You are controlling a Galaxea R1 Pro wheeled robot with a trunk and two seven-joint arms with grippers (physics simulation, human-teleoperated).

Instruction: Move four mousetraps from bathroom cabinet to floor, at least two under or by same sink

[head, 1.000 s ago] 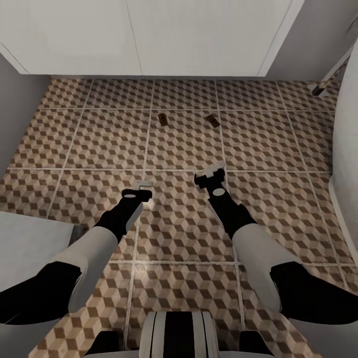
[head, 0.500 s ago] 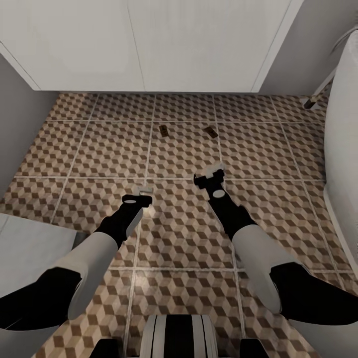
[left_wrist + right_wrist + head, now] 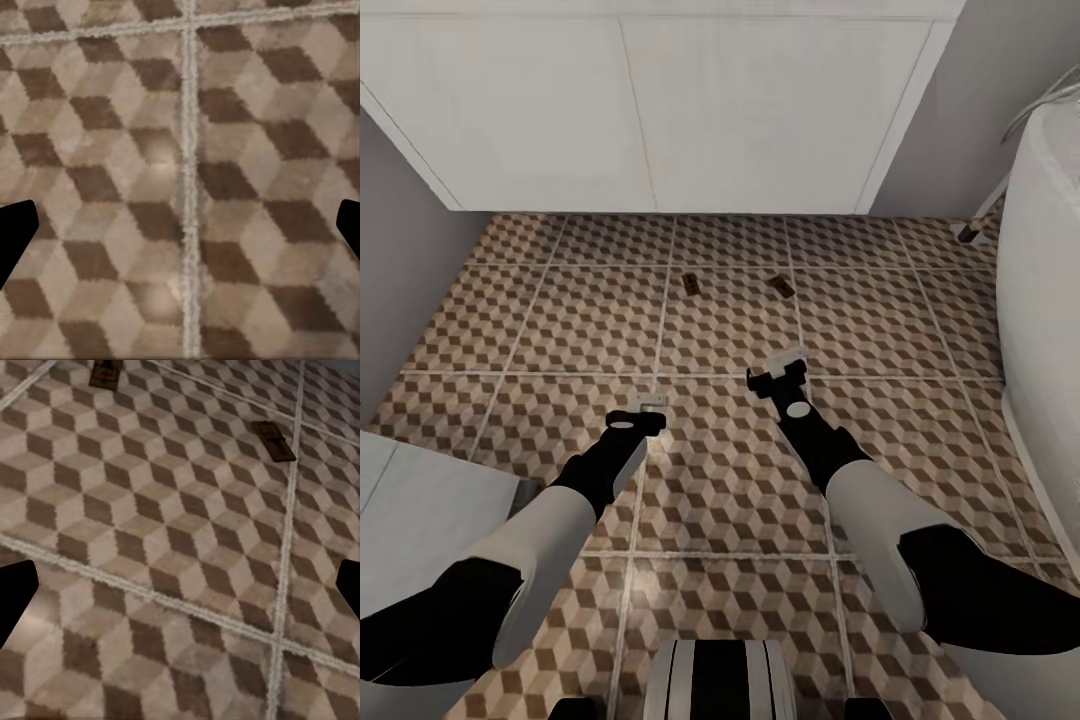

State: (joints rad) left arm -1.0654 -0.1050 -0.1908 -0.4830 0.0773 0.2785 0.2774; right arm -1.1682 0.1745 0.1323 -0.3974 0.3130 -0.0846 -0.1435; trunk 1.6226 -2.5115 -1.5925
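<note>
two mousetraps (image 3: 690,284) (image 3: 781,287) at 12 on the bathroom floor (image 3: 730,470) | light, stiff, thin boards, so you'd pinch the long edges, avoiding the wire | left hand (image 3: 650,403) and right hand (image 3: 788,360) both spread, empty

Two small flat brown wooden mousetraps (image 3: 690,284) (image 3: 781,287) lie side by side, apart, on the cube-patterned tiled bathroom floor (image 3: 560,320), near the white wall-hung vanity (image 3: 660,110) beyond them.

I see even, soft light with no clear source and no hard shadows. The bathroom floor (image 3: 730,330) is bright enough, and its pattern is sharp in the head view. In the left wrist view the tiles look blurred and blocky. The two mousetraps (image 3: 272,440) look a little soft. I see small spots of glare on the tiles by my left gripper.
</note>
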